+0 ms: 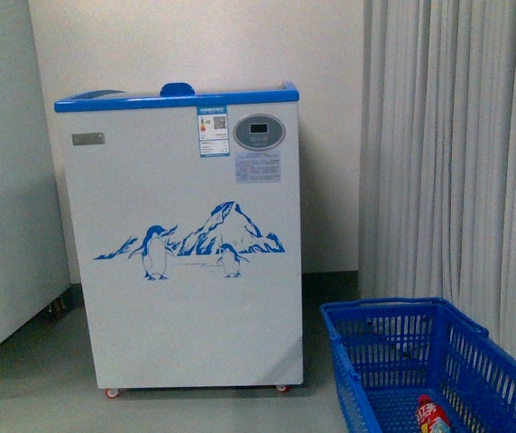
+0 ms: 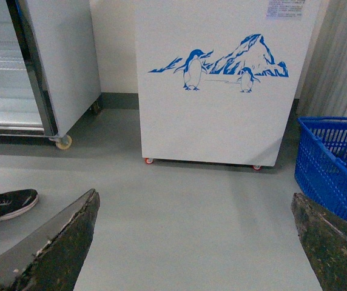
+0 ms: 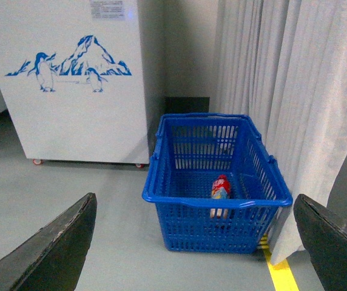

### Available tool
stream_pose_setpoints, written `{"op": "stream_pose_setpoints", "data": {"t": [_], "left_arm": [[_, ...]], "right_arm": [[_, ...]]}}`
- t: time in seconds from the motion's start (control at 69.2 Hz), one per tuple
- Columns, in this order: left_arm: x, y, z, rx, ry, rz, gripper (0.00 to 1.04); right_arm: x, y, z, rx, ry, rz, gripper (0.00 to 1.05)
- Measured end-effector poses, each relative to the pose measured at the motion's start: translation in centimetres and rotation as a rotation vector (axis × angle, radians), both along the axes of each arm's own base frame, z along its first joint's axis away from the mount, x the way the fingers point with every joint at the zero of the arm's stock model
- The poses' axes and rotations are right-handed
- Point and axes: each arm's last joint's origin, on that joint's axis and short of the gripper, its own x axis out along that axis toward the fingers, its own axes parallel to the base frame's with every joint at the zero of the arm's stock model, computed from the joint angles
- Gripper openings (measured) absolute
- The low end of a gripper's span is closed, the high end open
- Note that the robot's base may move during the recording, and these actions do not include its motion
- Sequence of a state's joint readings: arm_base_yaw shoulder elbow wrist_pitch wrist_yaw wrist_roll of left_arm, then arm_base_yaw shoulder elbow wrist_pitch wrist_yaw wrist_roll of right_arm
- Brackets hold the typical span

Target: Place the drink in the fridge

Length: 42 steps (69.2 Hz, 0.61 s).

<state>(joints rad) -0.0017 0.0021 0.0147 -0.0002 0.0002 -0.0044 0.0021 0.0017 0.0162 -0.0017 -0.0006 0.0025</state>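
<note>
Grey, smooth and bare, the surface runs under everything here, meeting a pale wall at the back and a long, pleated, whitish curtain on the right. The fridge stands straight ahead on small red-tinged wheels, white with a blue top rim, blue penguins and a mountain on its front, and an oval grey display near the top. Its lids look closed, though little of them shows from the front. A plain white cabinet stands to its left, on casters; the left wrist view shows its glass door and pale shelves.

A blue mesh basket sits on the surface to the right of the fridge, just beside the curtain.

The left claw is spread wide over bare surface, its dark, worn fingers touching nothing. The right claw is equally wide and empty, hanging short of the basket.

The drink is inside the basket, close to its near wall, red cap uppermost; I cannot tell whether it stands or leans.

A black shoe rests on the surface at the left. A yellow stripe marks the surface by the curtain.
</note>
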Motion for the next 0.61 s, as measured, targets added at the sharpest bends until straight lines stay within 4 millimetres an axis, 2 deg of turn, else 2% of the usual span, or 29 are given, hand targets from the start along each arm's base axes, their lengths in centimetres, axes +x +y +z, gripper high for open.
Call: {"op": "stream_pose_setpoints", "data": {"t": [0.607], "left_arm": [[0.0, 0.0, 0.0, 0.0, 0.0, 0.0, 0.97]], "right_arm": [[0.0, 0.0, 0.0, 0.0, 0.0, 0.0, 0.97]]}}
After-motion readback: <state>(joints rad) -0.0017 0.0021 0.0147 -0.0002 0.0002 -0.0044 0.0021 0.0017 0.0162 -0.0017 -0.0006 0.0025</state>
